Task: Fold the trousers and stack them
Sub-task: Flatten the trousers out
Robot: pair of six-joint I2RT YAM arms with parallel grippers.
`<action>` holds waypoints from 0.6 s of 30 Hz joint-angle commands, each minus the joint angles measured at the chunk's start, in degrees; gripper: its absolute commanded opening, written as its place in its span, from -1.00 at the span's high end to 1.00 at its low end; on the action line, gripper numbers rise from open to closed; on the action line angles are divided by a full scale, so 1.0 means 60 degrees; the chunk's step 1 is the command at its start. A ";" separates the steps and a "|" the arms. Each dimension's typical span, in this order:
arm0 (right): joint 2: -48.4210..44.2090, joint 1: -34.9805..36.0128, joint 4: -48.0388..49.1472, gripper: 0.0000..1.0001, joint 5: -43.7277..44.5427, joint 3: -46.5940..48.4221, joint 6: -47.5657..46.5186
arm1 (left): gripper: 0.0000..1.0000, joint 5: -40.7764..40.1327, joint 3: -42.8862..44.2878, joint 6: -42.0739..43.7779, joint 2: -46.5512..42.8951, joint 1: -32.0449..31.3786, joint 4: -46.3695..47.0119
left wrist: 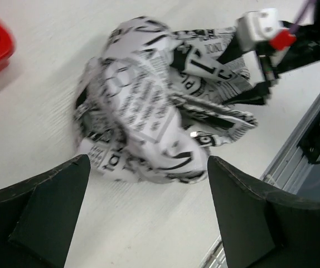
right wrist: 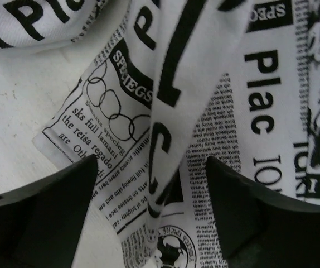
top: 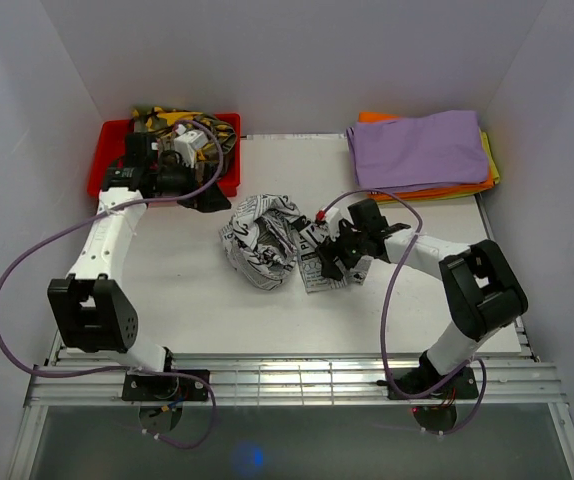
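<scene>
At the middle of the white table [top: 177, 290], the newspaper-print trousers [top: 260, 240] lie in a crumpled heap, not yet flattened or folded; the right gripper [top: 325, 258] sits low over the heap's right-hand edge, its jaws spread wide, with a flat flap of printed cloth beneath and between the fingers [right wrist: 37, 223] but nothing pinched; the left gripper [top: 210, 197] hangs near the red bin [top: 102, 150] at the far left, aimed toward the heap, its jaws likewise wide apart and empty; a folded pile topped with purple cloth [top: 422, 150] sits at the far right corner, the likely place for stacking; the fabric looks light, soft and limp, likely to sag and drag rather than hold a shape, so a single pinch would probably lift only one fold; the better hold appears to be a hem or the waistband at two separated points, one per arm, though which edge is the waistband cannot be told from the tangle
</scene>
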 commanded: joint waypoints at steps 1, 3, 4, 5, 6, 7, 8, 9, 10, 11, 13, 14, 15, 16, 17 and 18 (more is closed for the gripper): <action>0.0478 0.0184 0.0164 -0.56 -0.0284 0.0705 -0.0232 | -0.93 -0.1071 -0.0327 0.0784 -0.0863 -0.1781 -0.0024; 0.0581 0.0199 0.0090 -0.14 -0.0342 0.0837 -0.0145 | -0.93 -0.1497 -0.0619 0.0595 -0.1010 -0.2629 0.0136; 0.0437 0.0184 -0.0142 0.49 -0.0458 0.0954 -0.0028 | -0.96 -0.2253 -0.0838 -0.0146 -0.0865 -0.3534 0.0514; 0.0348 0.0199 -0.0217 0.66 -0.0474 0.0955 0.0132 | -0.96 -0.2594 -0.0956 -0.0385 -0.0806 -0.4007 0.0692; 0.0261 0.0184 -0.0218 0.80 -0.0518 0.0955 0.0134 | -0.96 -0.2597 -0.0957 -0.0388 -0.0805 -0.4011 0.0694; 0.0158 0.0184 -0.0261 0.84 -0.0562 0.0926 0.0265 | -0.96 -0.2887 -0.1059 -0.0562 -0.0805 -0.4229 0.0998; -0.0075 0.0184 -0.0334 0.84 -0.0620 0.0897 0.0353 | -0.96 -0.3354 -0.1162 -0.0926 -0.0747 -0.4637 0.1074; -0.0193 0.0184 -0.0378 0.84 -0.0693 0.0867 0.0455 | -0.96 -0.3576 -0.1163 -0.1133 -0.0573 -0.4772 0.1104; -0.0325 0.0199 -0.0408 0.84 -0.0868 0.0823 0.0500 | -0.96 -0.3811 -0.1163 -0.1410 -0.0470 -0.4875 0.1234; -0.0558 0.0199 -0.0422 0.84 -0.0913 0.0736 0.0631 | -0.96 -0.3958 -0.1163 -0.1776 -0.0396 -0.4963 0.1294; -0.0765 0.0199 -0.0423 0.84 -0.1074 0.0590 0.0763 | -0.96 -0.4295 -0.1104 -0.2334 -0.0220 -0.5022 0.1556; -0.0940 0.0199 -0.0437 0.85 -0.1147 0.0545 0.0778 | -0.96 -0.4383 -0.1002 -0.2728 -0.0147 -0.5095 0.1631; -0.1014 0.0213 -0.0466 0.85 -0.1221 0.0501 0.0779 | -0.96 -0.4631 -0.0900 -0.2935 0.0187 -0.5139 0.1646; -0.1102 0.0228 -0.0481 0.85 -0.1279 0.0472 0.0779 | -0.96 -0.4793 -0.0797 -0.3111 0.0365 -0.5168 0.1559; -0.1248 0.0243 -0.0496 0.84 -0.1323 0.0413 0.0764 | -0.96 -0.4968 -0.0738 -0.3286 0.0541 -0.5169 0.1544; -0.1307 0.0243 -0.0554 0.84 -0.1353 0.0384 0.0749 | -0.96 -0.5159 -0.0709 -0.3491 0.0687 -0.5169 0.1543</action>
